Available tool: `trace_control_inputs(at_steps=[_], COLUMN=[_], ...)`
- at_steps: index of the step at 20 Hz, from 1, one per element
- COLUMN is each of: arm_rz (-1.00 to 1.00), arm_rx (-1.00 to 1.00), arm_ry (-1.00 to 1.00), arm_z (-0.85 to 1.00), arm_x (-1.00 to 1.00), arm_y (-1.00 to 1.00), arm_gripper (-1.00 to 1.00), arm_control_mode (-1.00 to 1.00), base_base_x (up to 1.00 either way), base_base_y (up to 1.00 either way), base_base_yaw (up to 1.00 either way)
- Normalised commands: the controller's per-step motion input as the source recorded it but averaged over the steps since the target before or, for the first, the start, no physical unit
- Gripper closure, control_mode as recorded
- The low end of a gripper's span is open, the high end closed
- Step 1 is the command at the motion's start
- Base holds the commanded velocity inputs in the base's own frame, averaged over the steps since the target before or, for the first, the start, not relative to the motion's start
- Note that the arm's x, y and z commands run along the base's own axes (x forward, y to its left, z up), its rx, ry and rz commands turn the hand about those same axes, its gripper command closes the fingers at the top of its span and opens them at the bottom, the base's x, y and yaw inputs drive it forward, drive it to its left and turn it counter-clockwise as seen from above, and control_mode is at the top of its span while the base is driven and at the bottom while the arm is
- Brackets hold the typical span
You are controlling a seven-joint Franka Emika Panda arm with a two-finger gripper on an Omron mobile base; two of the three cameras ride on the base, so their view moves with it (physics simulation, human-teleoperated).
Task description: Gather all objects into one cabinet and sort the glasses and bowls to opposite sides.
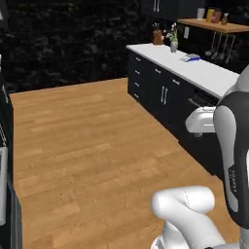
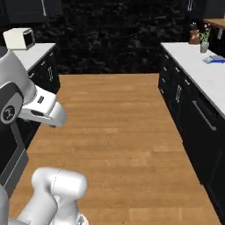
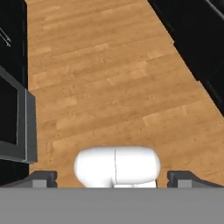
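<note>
The glasses and the bowls are out of view. My gripper (image 3: 113, 178) hangs over the wooden floor (image 3: 113, 87) of the kitchen aisle. It is open, its two dark fingertips (image 3: 43, 177) stand far apart at the bottom of the hand view, and nothing is between them. The white hand (image 1: 199, 120) shows in the left base view in front of the right-hand counter run. In the right base view the hand (image 2: 44, 110) is at the left.
A white counter (image 1: 204, 73) over low black drawers (image 1: 160, 92) runs along the right. It carries a vase with a plant (image 2: 204, 44) and a blue item (image 2: 215, 60). A microwave (image 2: 18, 38) stands on the left counter. An oven front (image 3: 13, 118) lines the left. The floor between is wide.
</note>
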Motion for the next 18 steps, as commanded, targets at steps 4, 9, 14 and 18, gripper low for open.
trace_control_inputs(at_steps=[4, 9, 14, 18], arm_rz=[0.0, 0.0, 0.0, 0.0], arm_rx=[0.0, 0.0, 0.0, 0.0], arm_ry=[0.0, 0.0, 0.0, 0.0], arm_z=[0.0, 0.0, 0.0, 0.0], arm_x=[0.0, 0.0, 0.0, 0.0], arm_y=[0.0, 0.0, 0.0, 0.0], arm_gripper=[-1.0, -1.0, -1.0, -1.0], arm_control_mode=[1.0, 1.0, 1.0, 1.0], base_base_x=[0.25, 0.61, 0.97, 1.0], base_base_y=[0.06, -0.16, -0.38, -0.37], base_base_yaw=[0.58, 0.22, 0.13, 0.14])
